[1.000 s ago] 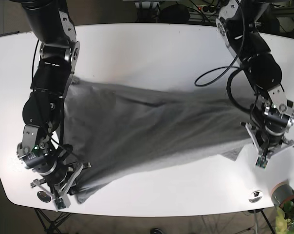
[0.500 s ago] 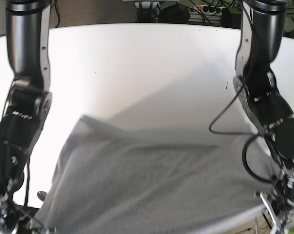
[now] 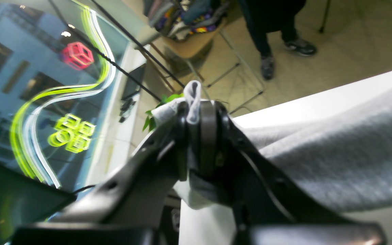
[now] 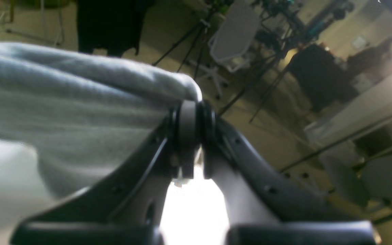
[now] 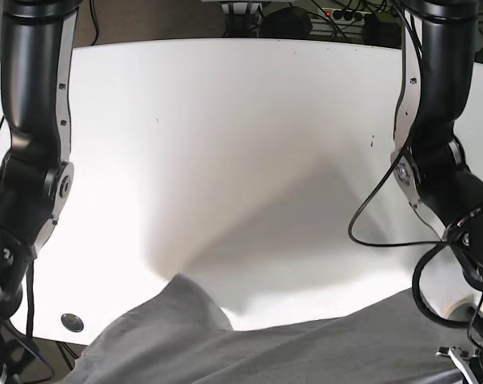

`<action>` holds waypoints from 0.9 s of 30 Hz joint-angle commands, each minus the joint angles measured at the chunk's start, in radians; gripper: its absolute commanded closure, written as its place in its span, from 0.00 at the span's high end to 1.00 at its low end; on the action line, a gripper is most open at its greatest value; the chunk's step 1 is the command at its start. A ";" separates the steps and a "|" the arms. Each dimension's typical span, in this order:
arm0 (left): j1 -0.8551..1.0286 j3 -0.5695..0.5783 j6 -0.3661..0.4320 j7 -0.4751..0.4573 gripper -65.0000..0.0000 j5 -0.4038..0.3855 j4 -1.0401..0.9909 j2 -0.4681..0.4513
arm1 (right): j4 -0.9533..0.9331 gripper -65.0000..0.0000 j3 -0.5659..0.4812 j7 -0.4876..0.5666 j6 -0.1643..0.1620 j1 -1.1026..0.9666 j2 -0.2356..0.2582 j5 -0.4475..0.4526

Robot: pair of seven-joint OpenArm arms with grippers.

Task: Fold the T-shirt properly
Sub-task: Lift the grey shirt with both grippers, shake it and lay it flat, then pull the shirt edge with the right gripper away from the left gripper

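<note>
t-shirt (image 5: 289, 352): grey, lifted off the white table (image 5: 225, 144), hanging at the 6 o'clock edge of base view | left gripper (image 3: 199, 112): clamped on a fold of cloth | right gripper (image 4: 191, 119): pinching the hem | step: lift and spread | next: lay it down flat, probably releasing both grips
</note>
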 commanded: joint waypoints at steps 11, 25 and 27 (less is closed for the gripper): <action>0.460 -0.027 0.005 -0.021 0.00 0.001 0.226 -0.006 | 0.322 0.03 0.199 0.002 -0.003 -0.477 0.002 -0.008; 0.901 -0.076 0.005 -0.053 0.00 0.002 0.295 0.046 | 0.436 0.04 0.321 0.062 0.045 -1.010 -0.192 -0.009; 0.949 -0.076 0.005 -0.085 0.00 0.004 0.292 0.048 | 0.419 0.04 0.321 0.081 0.042 -1.017 -0.229 -0.012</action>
